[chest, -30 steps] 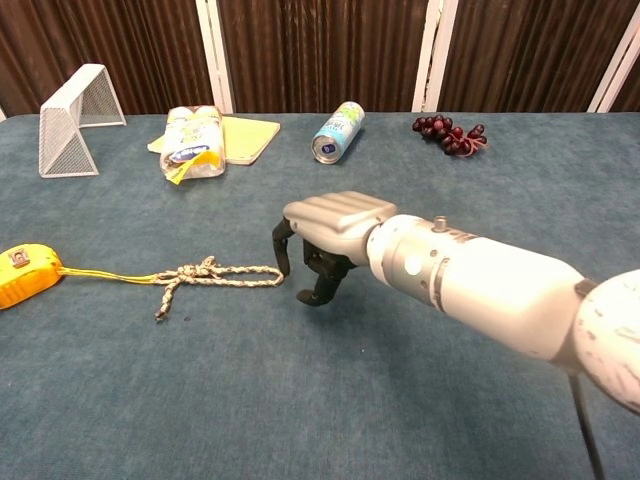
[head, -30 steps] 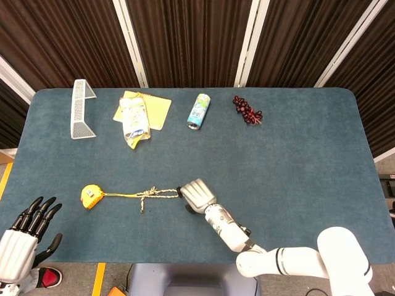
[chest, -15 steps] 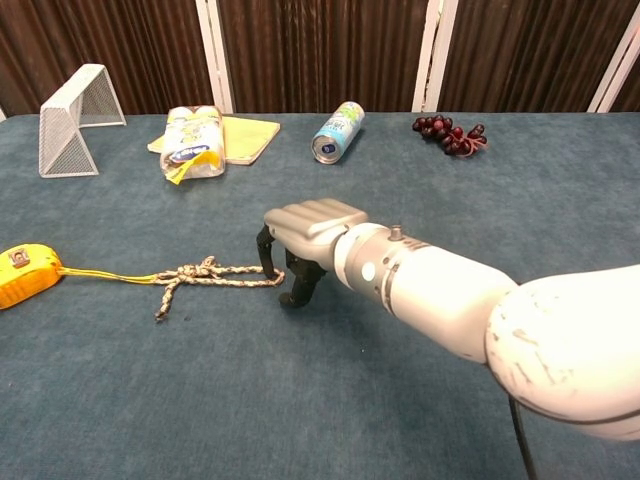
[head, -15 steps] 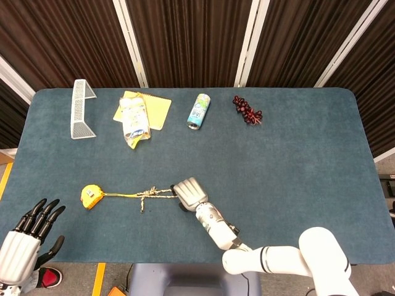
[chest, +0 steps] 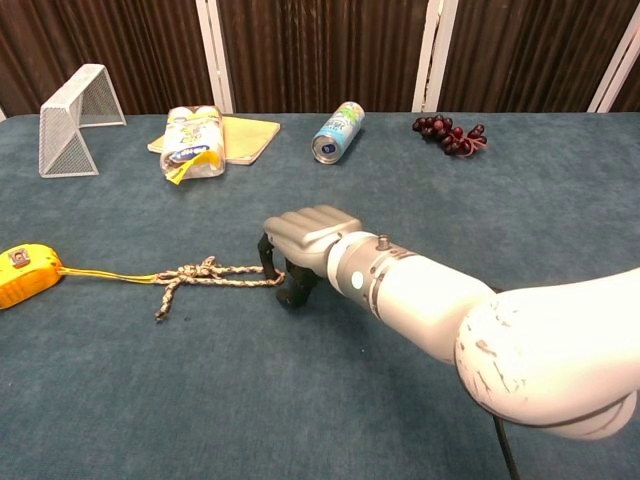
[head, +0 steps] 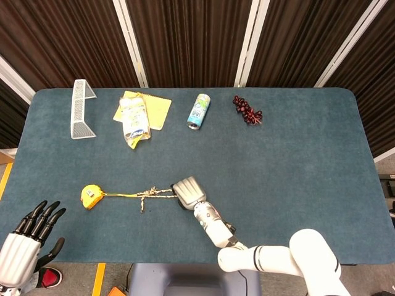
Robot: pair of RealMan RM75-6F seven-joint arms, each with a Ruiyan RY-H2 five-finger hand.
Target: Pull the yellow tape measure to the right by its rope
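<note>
The yellow tape measure [head: 90, 196] [chest: 22, 272] lies at the table's front left. Its yellow cord runs right into a knotted braided rope [head: 148, 193] [chest: 205, 272]. My right hand [head: 188, 191] [chest: 305, 235] hovers palm down over the rope's right end, its dark fingers [chest: 268, 255] curled down on either side of that end. Whether they pinch the rope is hidden under the palm. My left hand [head: 28, 237] hangs off the table's front left corner, fingers spread, holding nothing.
Along the back edge are a white mesh goal [head: 80, 110] [chest: 72, 118], a plastic packet [head: 134, 120] lying on a yellow notepad [head: 157, 110], a drink can [head: 199, 111] on its side and dark grapes [head: 247, 110]. Bare blue cloth [head: 296, 179] lies to the right of my right hand.
My right hand has slid left to the rope's end and dropped lower over it. The tape measure and rope have not moved. My left hand has barely moved.
</note>
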